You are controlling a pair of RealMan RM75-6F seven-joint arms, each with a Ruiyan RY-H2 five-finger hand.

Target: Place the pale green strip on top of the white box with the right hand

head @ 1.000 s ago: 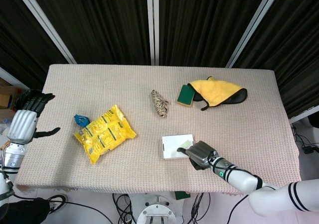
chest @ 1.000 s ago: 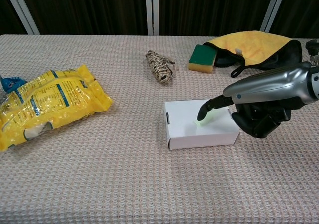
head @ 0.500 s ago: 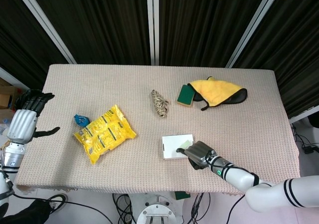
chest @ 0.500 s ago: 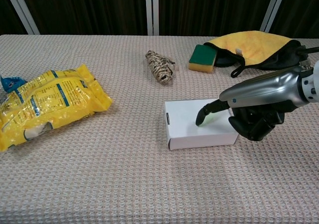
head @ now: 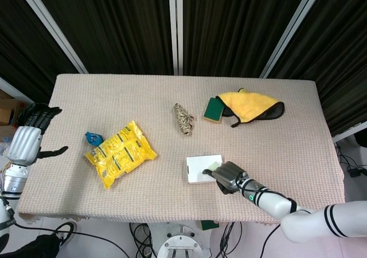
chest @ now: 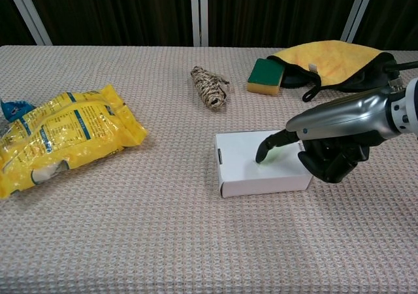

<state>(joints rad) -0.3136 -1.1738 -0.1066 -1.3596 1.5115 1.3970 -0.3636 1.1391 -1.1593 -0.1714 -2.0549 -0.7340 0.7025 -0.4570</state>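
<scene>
Right hand (chest: pixel 339 144) on the white box (chest: pixel 258 163)
One of its fingers reaches to the pale green strip (chest: pixel 277 153) over the box's right edge, lower-centre frame; left hand (head: pixel 31 133) released off the table's (head: pixel 287 132) left edge.

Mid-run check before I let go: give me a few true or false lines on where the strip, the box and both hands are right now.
1. The pale green strip lies over the top of the white box. True.
2. The right hand is lifted well clear of the box. False: one of its fingers reaches over the box top at the strip.
3. The left hand holds the yellow bag. False: it is out at the table's left edge, holding nothing.
4. The green sponge sits beside the yellow cloth. True.
5. The twine ball rests on the box. False: it lies on the table behind it.
</scene>
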